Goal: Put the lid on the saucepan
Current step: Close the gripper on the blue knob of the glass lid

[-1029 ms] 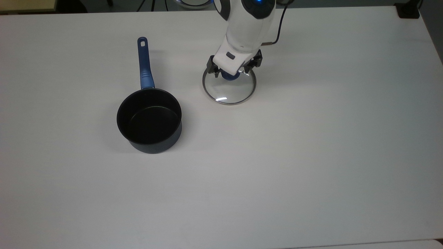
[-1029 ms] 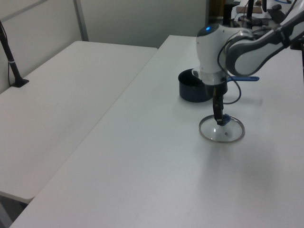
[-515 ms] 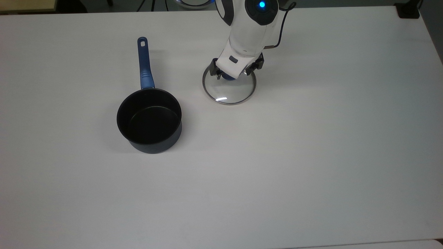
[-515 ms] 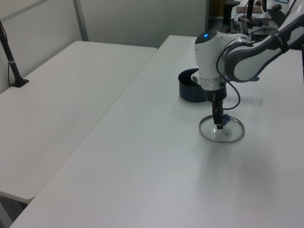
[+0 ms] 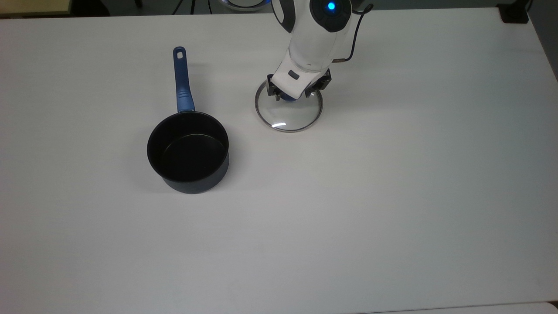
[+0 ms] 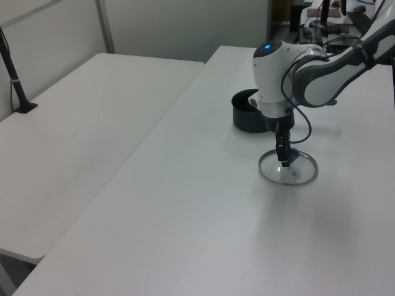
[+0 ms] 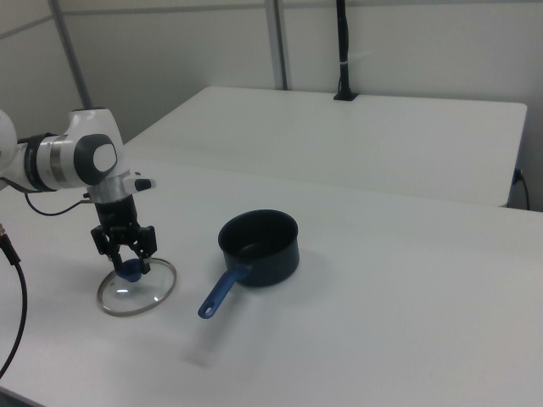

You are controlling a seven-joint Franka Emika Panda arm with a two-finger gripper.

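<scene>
Lid [image 5: 288,114]: clear glossy glass, thin metal rim. Saucepan [image 5: 188,151]: dark matt coating, smooth blue handle. Table [image 5: 392,196]: smooth matt white. Robot arm [image 5: 314,35]: glossy white plastic shell.

We count one saucepan [image 5: 188,152] and one lid [image 5: 288,112] on the near desk [image 5: 392,196]. We see one robot arm [image 5: 316,35] carrying one pincer [image 5: 293,92]. We count two desks in all, the second desk [image 6: 80,123] standing alongside, with one black pole [image 7: 342,51] on it.

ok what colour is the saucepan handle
Blue. The saucepan handle shows best in the top view.
</scene>
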